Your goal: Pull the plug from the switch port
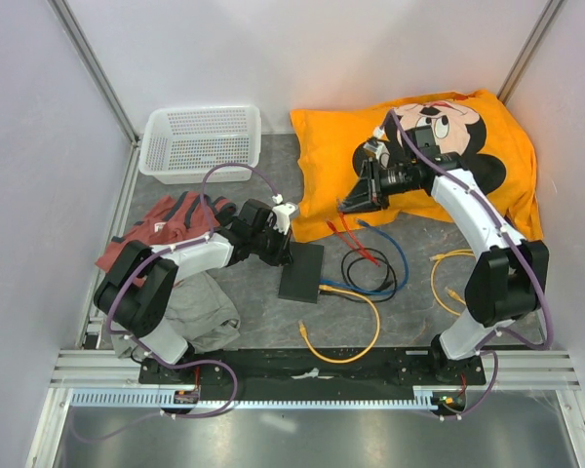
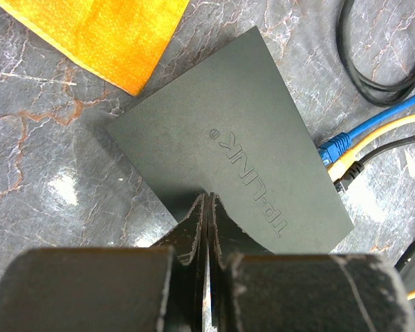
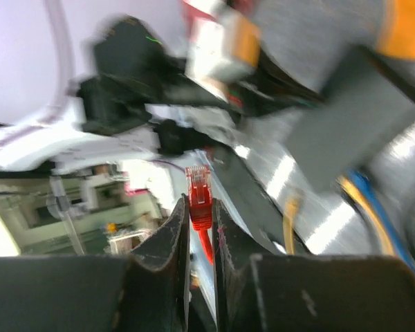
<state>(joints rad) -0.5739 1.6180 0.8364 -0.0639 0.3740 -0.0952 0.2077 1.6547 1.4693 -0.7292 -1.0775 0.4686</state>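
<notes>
The switch (image 1: 302, 272) is a flat matte black box on the grey table; in the left wrist view (image 2: 235, 138) its top bears raised lettering. Blue (image 2: 334, 146), yellow (image 2: 339, 166) and black (image 2: 347, 181) plugs sit in its ports on one side. My left gripper (image 1: 286, 256) is shut, with its tips (image 2: 207, 197) over the switch's near edge. My right gripper (image 1: 353, 204) is raised over the pillow's edge, away from the switch. It is shut (image 3: 200, 200) on a red plug (image 3: 199, 188), whose red cable (image 1: 356, 239) hangs down free. The right wrist view is blurred.
An orange cartoon pillow (image 1: 419, 146) lies at the back right, and a white basket (image 1: 200, 141) at the back left. Red gloves (image 1: 171, 219) and grey cloth (image 1: 200, 312) lie by the left arm. Loose yellow cables (image 1: 341, 341) and a black coil (image 1: 370, 278) lie right of the switch.
</notes>
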